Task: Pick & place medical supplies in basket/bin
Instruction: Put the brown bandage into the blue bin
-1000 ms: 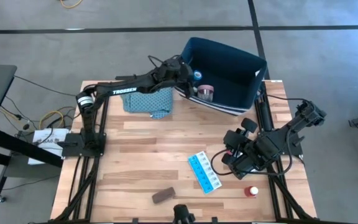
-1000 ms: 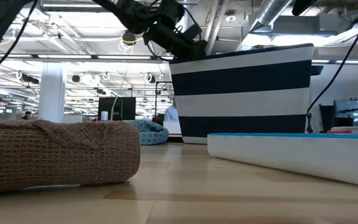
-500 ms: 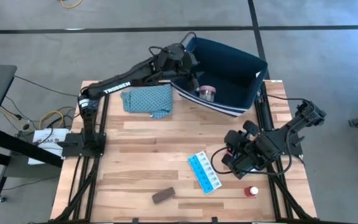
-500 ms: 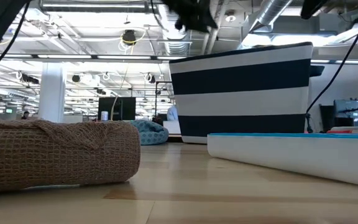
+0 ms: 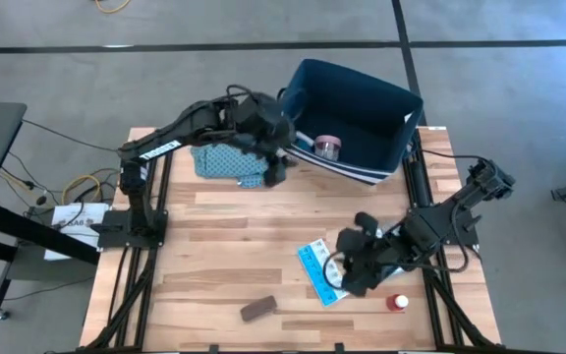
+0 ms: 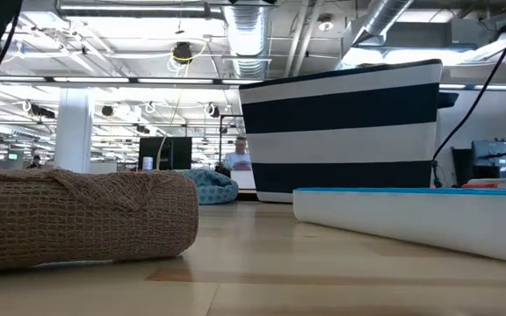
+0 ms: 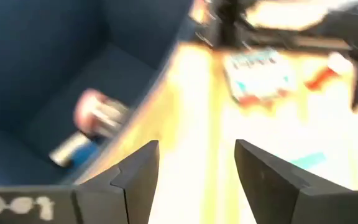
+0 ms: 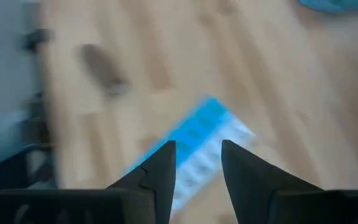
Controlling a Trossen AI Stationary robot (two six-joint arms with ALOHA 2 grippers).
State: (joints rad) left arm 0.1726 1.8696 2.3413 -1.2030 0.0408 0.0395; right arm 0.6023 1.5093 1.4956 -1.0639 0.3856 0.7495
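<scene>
The light-blue pill organiser (image 5: 320, 273) lies flat on the wooden table (image 5: 214, 246) toward its near edge, a long strip of small lidded compartments set at a slant, with its right end under the right gripper (image 5: 345, 277). In the right wrist view the organiser (image 8: 194, 149) shows bright blue just past the two dark fingers (image 8: 157, 171), which stand a narrow gap apart with nothing between them. The red-white bottle (image 5: 397, 303) lies near the table's right near corner, just beside the right arm, and the brown block (image 5: 258, 310) lies close to the near edge, well apart from the organiser on its left. Between these things and the far side, the middle of the table is open wood. The navy-blue bin (image 5: 354, 118) sits at the far edge, standing upright, with its striped wall showing in the low view (image 6: 341, 132); inside it lie a clear jar with a pink lid (image 5: 326, 147) and a small blue piece that is too small to make out. The left gripper (image 5: 275, 169) hangs just outside the bin's left rim, over the edge of the teal patterned cloth (image 5: 229, 162), and its fingers (image 7: 135, 177) are about half open and hold nothing.
</scene>
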